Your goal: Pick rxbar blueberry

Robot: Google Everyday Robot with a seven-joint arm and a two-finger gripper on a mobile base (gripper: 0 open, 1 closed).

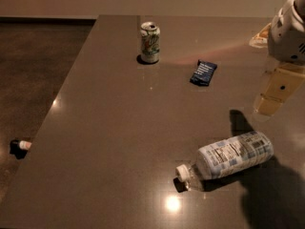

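Observation:
The rxbar blueberry (203,73) is a small flat dark-blue wrapper with white text. It lies on the grey table (119,128), right of centre toward the back. My gripper (270,99) hangs above the table at the right edge of the camera view, to the right of the bar and a little nearer than it, apart from it. It holds nothing that I can see. Its shadow falls on the table below it.
A green-and-white soda can (150,43) stands upright at the back, left of the bar. A clear plastic bottle with a pale blue label (228,159) lies on its side at the front right, below the gripper. The table's left edge runs diagonally; a small object (21,146) lies on the floor.

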